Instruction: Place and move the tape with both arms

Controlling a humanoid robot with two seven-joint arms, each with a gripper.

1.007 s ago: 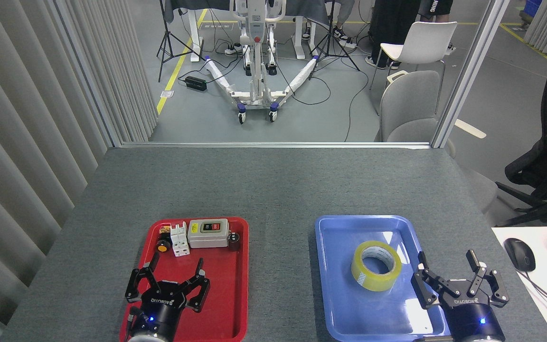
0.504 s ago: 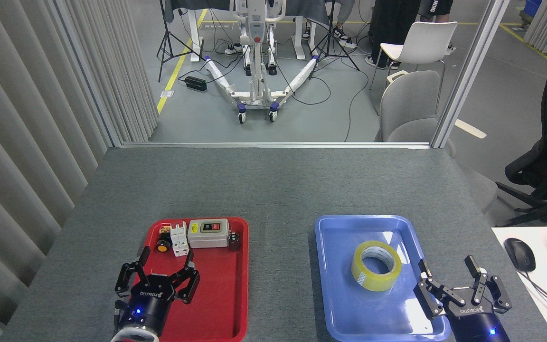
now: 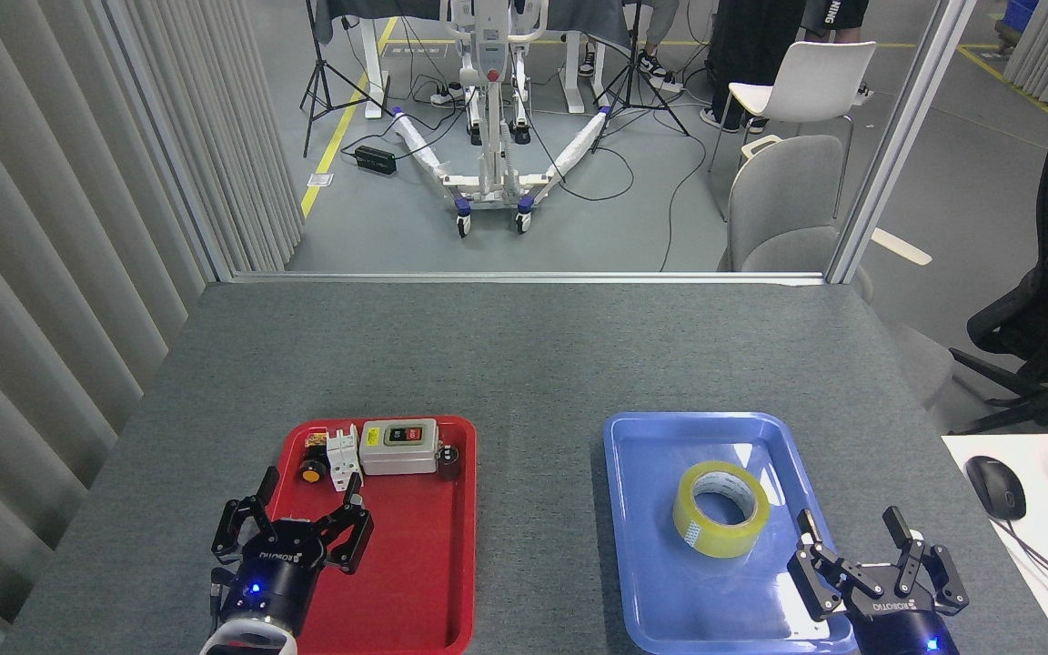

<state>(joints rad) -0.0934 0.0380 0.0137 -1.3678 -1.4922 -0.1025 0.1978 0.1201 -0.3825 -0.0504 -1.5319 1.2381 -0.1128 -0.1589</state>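
The tape [image 3: 720, 508], a wide yellow translucent roll with a white core, lies flat in the middle of the blue tray [image 3: 642, 582]. My right gripper [image 3: 850, 526] hangs open over the tray's near right corner, a little right of and nearer than the roll, with nothing between its fingers. My left gripper [image 3: 310, 484] stands open over the left edge of the red tray [image 3: 433, 582], empty, its fingertips just short of the small parts at the tray's far end.
In the red tray's far end sit a grey switch box [image 3: 398, 447], a white breaker [image 3: 342, 461] and a small orange-capped part [image 3: 310, 470]. A white desk with a mouse [image 3: 995, 486] adjoins the table at right. Grey chairs [image 3: 783, 205] stand beyond the far edge.
The right gripper has moved slightly lower in view; the left one shifted left across the red tray. The tape has stayed put.
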